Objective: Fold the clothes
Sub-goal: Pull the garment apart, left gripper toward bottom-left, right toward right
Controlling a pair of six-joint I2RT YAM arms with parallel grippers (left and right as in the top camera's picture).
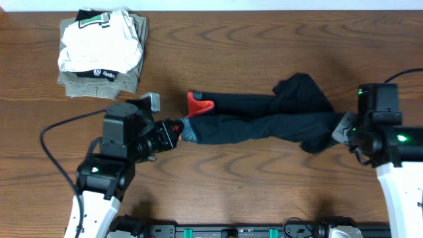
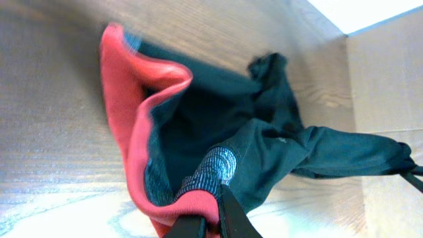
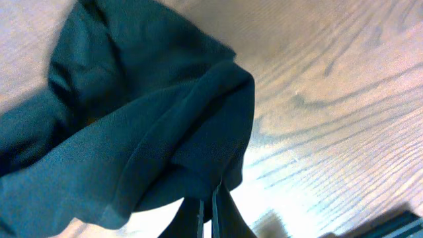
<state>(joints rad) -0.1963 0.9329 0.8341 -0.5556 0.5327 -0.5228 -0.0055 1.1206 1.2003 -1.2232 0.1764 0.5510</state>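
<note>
1. Two ends of the pants [image 1: 264, 122] are pinched, so the garment runs stretched across the middle of the overhead frame above the table [image 1: 264, 192].
2. Your left gripper [image 1: 177, 134] is clenched on the red-lined waistband [image 2: 132, 139] at centre-left, anchoring the wide end.
3. Your right gripper [image 1: 340, 129] is clenched on black leg fabric at centre-right, likely to pull out slack.
4. Cloth bunches upward near the right end, so smoothing looks unfinished.
5. Folded garments [image 1: 99, 53] sit stacked at upper left, well apart from the pants.
</note>
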